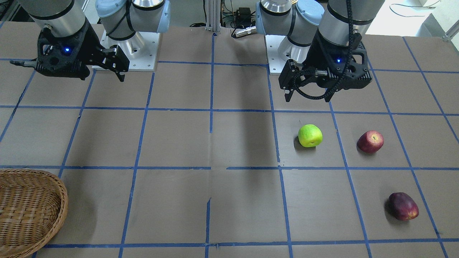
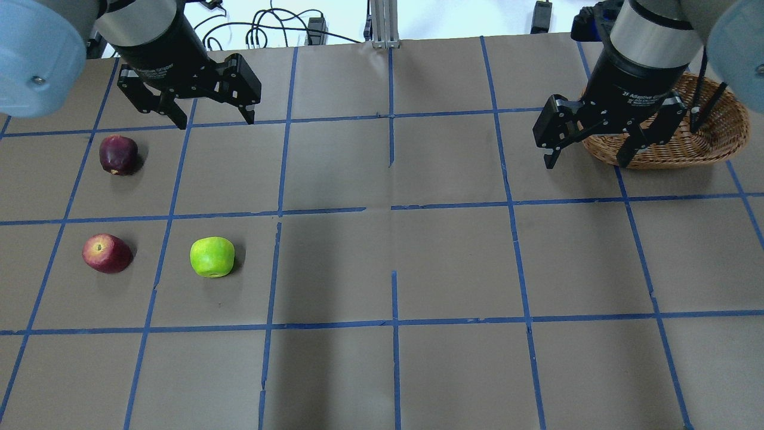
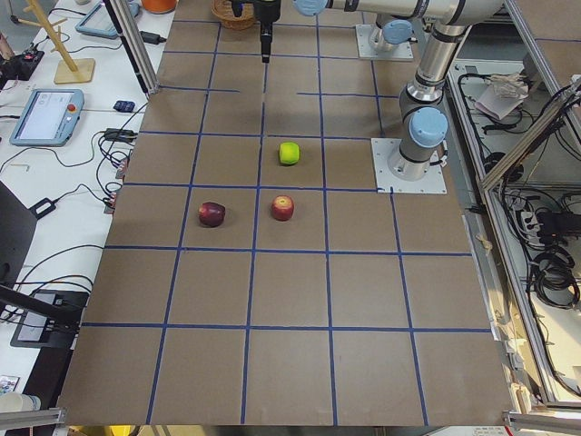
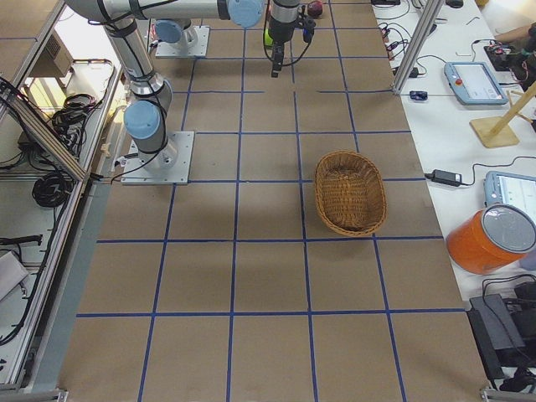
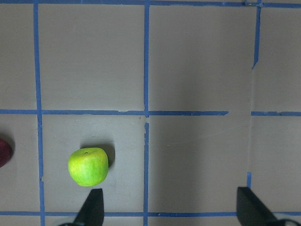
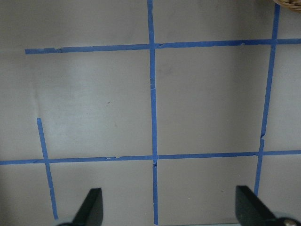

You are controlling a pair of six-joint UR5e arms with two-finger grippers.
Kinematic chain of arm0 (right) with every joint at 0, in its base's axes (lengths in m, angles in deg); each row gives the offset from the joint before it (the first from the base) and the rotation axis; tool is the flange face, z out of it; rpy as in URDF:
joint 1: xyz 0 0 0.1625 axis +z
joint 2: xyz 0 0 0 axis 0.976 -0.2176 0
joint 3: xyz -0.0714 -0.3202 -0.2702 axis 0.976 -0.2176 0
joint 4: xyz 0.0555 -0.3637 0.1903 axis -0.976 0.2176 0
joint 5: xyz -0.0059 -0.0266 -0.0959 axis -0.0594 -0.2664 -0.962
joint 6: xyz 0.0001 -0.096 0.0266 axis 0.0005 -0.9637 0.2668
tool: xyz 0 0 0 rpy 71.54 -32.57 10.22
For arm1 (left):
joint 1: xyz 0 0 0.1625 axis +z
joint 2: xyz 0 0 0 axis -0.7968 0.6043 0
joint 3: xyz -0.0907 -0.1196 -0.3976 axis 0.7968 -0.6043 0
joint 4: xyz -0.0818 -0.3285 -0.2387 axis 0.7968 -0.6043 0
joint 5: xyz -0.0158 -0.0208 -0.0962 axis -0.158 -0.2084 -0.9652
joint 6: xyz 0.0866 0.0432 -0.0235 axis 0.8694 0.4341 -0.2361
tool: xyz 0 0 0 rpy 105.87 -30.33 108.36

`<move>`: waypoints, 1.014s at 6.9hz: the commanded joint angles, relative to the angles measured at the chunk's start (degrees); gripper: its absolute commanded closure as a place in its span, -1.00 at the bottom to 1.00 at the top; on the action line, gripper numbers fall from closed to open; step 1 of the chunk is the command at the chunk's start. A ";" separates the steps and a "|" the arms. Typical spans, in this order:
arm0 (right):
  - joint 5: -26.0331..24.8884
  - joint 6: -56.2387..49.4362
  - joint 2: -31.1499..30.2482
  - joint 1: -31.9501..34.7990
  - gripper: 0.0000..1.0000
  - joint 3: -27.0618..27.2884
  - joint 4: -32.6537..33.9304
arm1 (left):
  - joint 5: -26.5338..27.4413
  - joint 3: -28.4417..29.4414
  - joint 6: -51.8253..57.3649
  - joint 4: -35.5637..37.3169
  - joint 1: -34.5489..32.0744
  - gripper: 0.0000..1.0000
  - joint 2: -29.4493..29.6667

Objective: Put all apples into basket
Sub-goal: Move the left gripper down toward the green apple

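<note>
Three apples lie apart on the table's left half. The lime-green apple [image 2: 212, 257] [image 1: 310, 135] is nearest the middle, the red apple [image 2: 107, 254] [image 1: 370, 141] is left of it, and the dark maroon apple [image 2: 118, 154] [image 1: 403, 206] is farther from the robot. My left gripper [image 2: 216, 122] hangs open and empty above the table, beyond the green apple [image 5: 88, 166], which shows by its left finger. The wicker basket [image 2: 725, 134] [image 4: 350, 193] stands at the far right. My right gripper [image 2: 586, 162] hangs open and empty well short of the basket.
The table is brown paper with a blue tape grid [image 2: 394, 209]. The arm bases [image 1: 125, 53] are bolted at the robot's edge. Tablets, cables and an orange container [image 4: 490, 239] lie on a side bench past the basket's end.
</note>
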 commanded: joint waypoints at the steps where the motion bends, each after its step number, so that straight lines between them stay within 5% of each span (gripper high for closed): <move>1: -0.42 0.48 -0.21 0.00 -1.00 -0.10 0.01 | 0.02 0.06 0.08 0.02 0.14 -1.00 -0.02; 5: -0.68 0.05 -0.21 0.00 -1.00 -0.01 0.09 | 0.20 -0.11 0.17 -0.59 0.49 -1.00 -0.11; 7: -0.77 0.22 -0.21 0.00 -1.00 -0.01 0.09 | 0.37 -5.08 1.75 -0.08 5.46 -1.00 1.90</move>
